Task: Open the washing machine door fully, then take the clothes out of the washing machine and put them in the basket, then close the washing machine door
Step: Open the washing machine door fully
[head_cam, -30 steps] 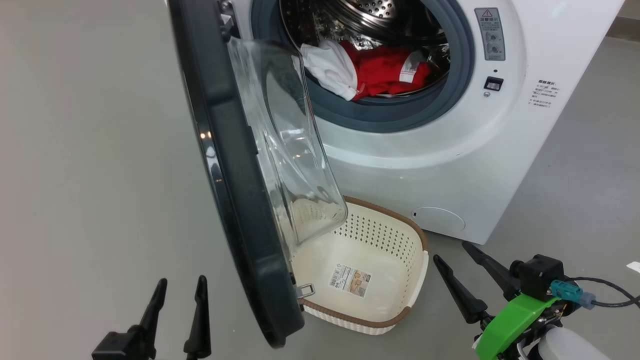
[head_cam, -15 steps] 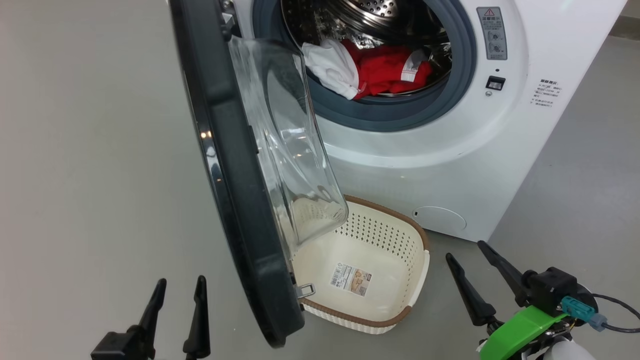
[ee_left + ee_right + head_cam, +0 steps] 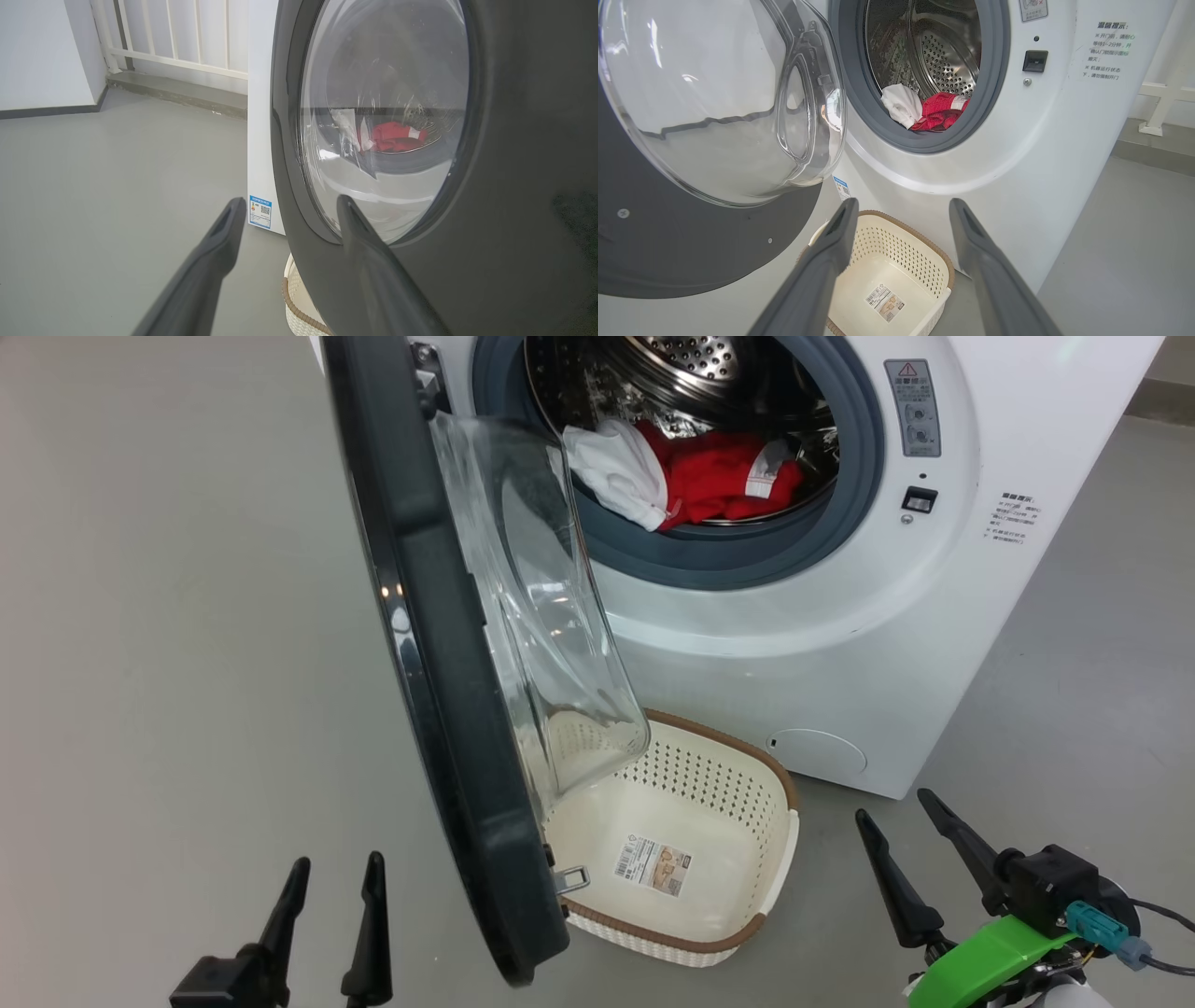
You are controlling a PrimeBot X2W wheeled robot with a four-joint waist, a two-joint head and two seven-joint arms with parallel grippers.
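The washing machine point(image 3: 840, 644) has a smooth, faintly glossy white shell. Inside it the drum point(image 3: 945, 56) is shiny perforated steel, ringed by a matt grey rubber gasket point(image 3: 728, 560) and holding soft cloth clothes point(image 3: 719, 481). The washing machine door point(image 3: 457, 709) pairs a glossy black rim with clear glass. Before the machine, the basket point(image 3: 700, 775) is smooth cream plastic. My right claw point(image 3: 892, 804) has matt dark fingers point(image 3: 894, 887), perhaps plastic.

The washing machine door point(image 3: 448, 728) stands edge-on down the centre-left of the head view, between the left pincer point(image 3: 340, 858) and the drum mouth, its glass bowl overhanging the left part of the basket point(image 3: 782, 784). Right of the door, the mouth at upper centre is unblocked, clothes point(image 3: 719, 481) heaped on its lower lip. Bare floor point(image 3: 1027, 756) separates the right pincer point(image 3: 892, 804), lower right, from the washing machine point(image 3: 840, 644).
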